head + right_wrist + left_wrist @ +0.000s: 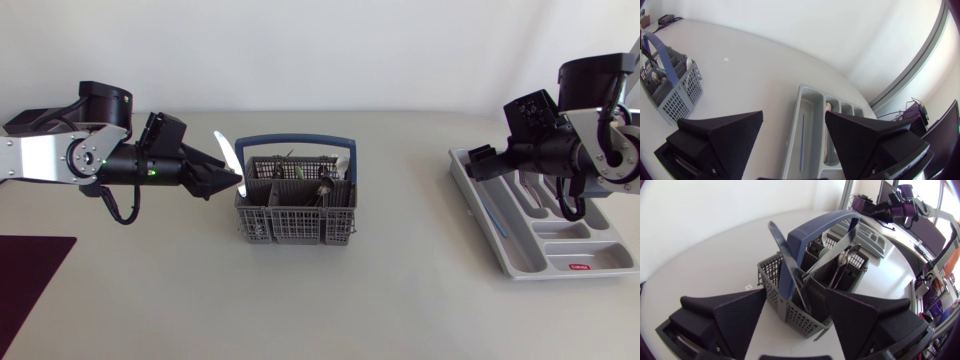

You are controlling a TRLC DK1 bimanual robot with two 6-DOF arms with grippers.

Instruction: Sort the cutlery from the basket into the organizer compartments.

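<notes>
While the left hand (235, 183) hangs released, its fingers spread on either side of a knife (782, 250) and neither seeming to touch it, the step in hand looks like the first grasp. The knife stands in the basket (290, 225), which sits about midway along the worktop (380, 300). Its blade leans out over the basket's left rim toward the arm. Other cutlery stands in the compartments behind it, under the blue handle (297, 143).

To do this well, the arm should probably centre the blade between the fingers and close on its flat sides low enough for a firm hold. It should then lift along the knife's own slant, so the knife clears the rim and the handle without dragging the basket.

The organizer (515, 255) lies near the worktop's right edge, well apart from the basket. The right hand (480, 160) hovers released above the organizer's left end.
</notes>
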